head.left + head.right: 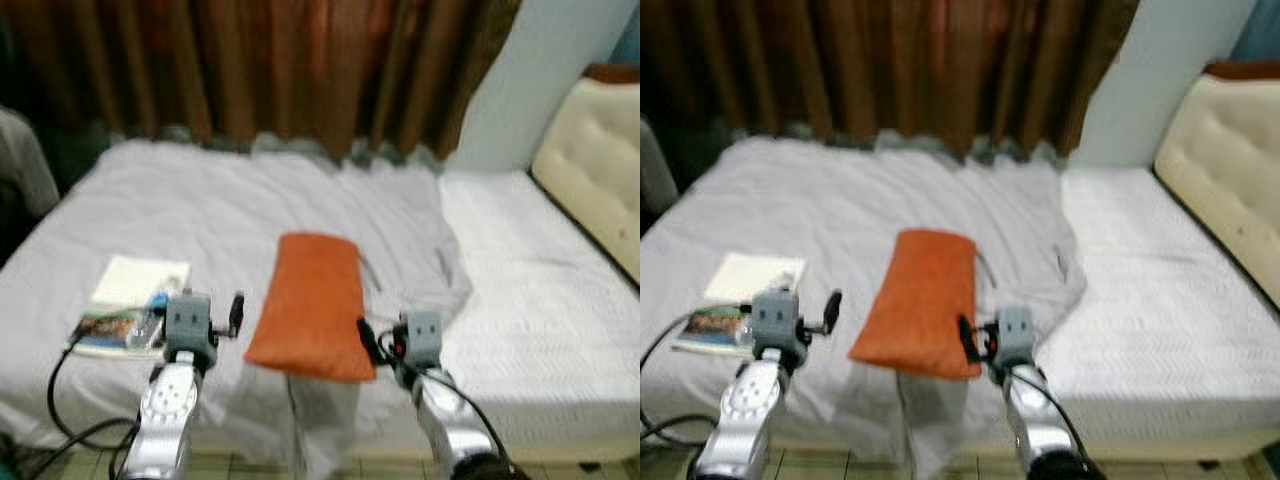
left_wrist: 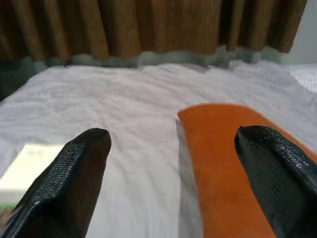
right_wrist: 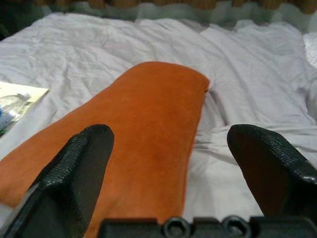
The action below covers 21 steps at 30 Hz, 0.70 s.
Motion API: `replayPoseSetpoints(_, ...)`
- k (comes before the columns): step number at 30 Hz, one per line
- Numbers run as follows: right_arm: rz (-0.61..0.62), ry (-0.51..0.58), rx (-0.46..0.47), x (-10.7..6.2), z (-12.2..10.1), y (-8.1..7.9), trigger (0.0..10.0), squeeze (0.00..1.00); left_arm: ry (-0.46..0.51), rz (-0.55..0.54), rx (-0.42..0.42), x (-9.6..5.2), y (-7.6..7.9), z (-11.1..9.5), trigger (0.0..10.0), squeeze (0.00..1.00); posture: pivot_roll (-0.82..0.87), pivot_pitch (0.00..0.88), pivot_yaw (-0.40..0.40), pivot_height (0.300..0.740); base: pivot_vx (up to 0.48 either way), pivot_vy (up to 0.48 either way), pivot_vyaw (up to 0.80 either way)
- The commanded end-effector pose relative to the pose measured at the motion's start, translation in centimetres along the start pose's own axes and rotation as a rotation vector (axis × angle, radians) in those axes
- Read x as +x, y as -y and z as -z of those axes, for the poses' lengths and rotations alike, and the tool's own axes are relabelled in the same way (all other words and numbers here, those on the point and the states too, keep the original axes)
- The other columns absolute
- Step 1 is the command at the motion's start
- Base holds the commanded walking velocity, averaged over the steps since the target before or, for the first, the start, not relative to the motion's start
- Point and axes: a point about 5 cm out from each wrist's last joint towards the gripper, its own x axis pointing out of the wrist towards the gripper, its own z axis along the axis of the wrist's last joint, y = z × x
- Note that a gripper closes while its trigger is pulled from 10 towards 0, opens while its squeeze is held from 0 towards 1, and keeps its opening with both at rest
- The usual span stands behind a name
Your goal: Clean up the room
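Note:
An orange pillow lies lengthwise on the grey sheet near the bed's front edge, one end slightly over the edge. My left gripper is open and held well above the sheet just left of the pillow, with one black finger beside the pillow's left edge. On the other side my right gripper is open too, its finger at the pillow's near right corner. Nothing is between either pair of fingers.
A white paper and a colourful magazine lie on the sheet left of my left arm. A white mattress with a cream headboard lies to the right. Brown curtains hang behind the bed.

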Motion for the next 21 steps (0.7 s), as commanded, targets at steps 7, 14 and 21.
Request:
replayPoseSetpoints(7, 0.033, -0.022, 0.006, -0.2, 0.2, 1.4, 10.0, 0.00, 0.012, 0.068, 0.027, 0.4, 1.3, -0.5, 10.0, 0.00, 0.15, 0.040, -0.054, 0.740, 0.474, 0.000, 0.00)
replayPoseSetpoints(14, 0.016, -0.038, 0.032, -0.2, 0.5, 1.0, 10.0, 0.00, 0.000, 0.041, 0.040, 0.7, 0.9, -0.6, 10.0, 0.00, 0.16, 0.038, -0.051, 0.740, 0.471, 0.000, -0.32)
replayPoseSetpoints(21, -0.084, -0.107, 0.316, 0.1, 1.4, -0.4, 10.0, 0.00, -0.104, -0.076, 0.005, 1.0, -1.5, 0.2, 10.0, 0.00, 0.17, 0.064, -0.066, 0.740, 0.000, 0.000, 0.00)
